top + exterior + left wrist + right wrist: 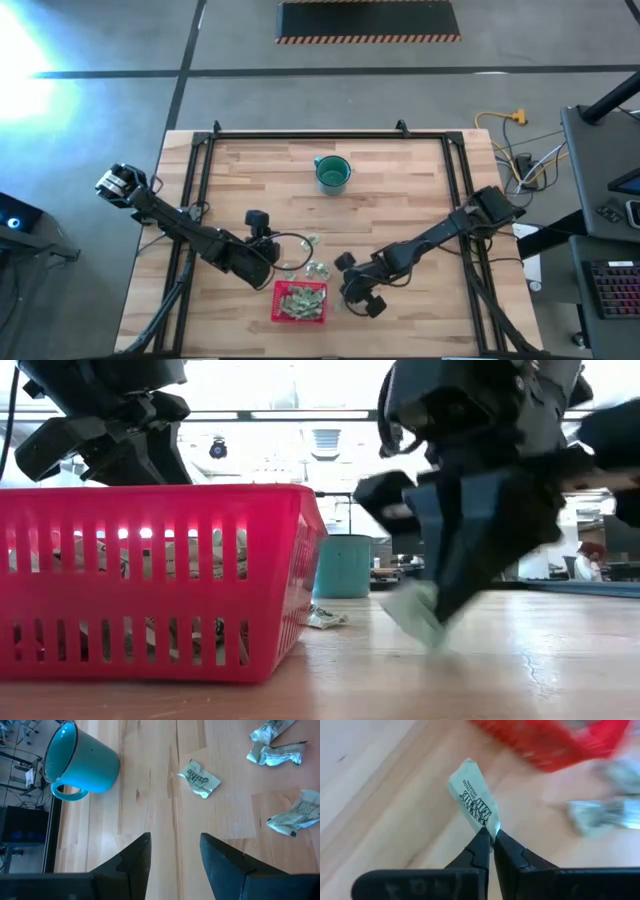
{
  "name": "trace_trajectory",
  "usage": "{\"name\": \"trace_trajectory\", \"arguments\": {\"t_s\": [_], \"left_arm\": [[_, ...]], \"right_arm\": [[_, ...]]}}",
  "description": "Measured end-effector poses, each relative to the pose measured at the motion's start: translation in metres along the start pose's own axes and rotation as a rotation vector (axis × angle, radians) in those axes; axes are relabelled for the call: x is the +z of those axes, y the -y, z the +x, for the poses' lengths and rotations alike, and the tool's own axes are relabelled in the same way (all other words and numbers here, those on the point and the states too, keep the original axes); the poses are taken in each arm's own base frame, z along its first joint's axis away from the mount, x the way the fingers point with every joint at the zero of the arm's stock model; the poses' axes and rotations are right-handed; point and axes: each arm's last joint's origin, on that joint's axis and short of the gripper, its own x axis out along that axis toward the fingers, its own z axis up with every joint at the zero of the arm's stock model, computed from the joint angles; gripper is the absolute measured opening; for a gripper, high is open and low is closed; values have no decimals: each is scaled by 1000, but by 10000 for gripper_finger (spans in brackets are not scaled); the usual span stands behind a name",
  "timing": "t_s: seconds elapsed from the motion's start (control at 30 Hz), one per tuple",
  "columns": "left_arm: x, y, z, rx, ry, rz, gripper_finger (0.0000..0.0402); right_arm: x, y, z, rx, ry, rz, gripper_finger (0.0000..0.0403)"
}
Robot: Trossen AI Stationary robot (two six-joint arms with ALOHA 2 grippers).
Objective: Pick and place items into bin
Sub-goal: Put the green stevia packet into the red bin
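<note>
The red bin [300,302] stands near the table's near edge, with several pale green packets piled inside it. A few more packets [318,268] lie loose on the wood just beyond it. My right gripper [347,292] is right of the bin, low over the table, and shut on one packet [472,800]. My left gripper [175,855] is open. It hovers left of the loose packets [200,777], beyond the bin's far left corner, and touches nothing. My right gripper pinches the packet by one corner [490,827] between its two fingertips. The fingers come slanting down from the table's right. The packet [412,615] sticks out past the fingertips, just above the table beside the bin's right wall; I cannot tell whether its end touches the wood.
A teal cup [332,173] stands upright toward the far edge, well away from both arms. A black frame [200,160] runs along the table's left, right and far sides. Bare wood lies between the cup and the loose packets.
</note>
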Motion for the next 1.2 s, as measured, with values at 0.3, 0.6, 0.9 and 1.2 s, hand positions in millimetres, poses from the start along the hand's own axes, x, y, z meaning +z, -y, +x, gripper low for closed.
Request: {"name": "trace_trajectory", "arguments": {"t_s": [0.3, 0.6, 0.9, 1.2], "left_arm": [[0, 0, 0, 0, 1, -1, 154], [1, 0, 0, -2, 5, -2, 154], [1, 0, 0, -3, 11, -7, 154], [2, 0, 0, -3, 16, -11, 154]], "right_arm": [[13, 0, -23, -142, 59, -42, 9], [28, 5, -35, -285, 96, -100, 9], [47, 7, -41, -325, 244, -160, 9], [52, 6, -20, -235, 365, -257, 9]]}}
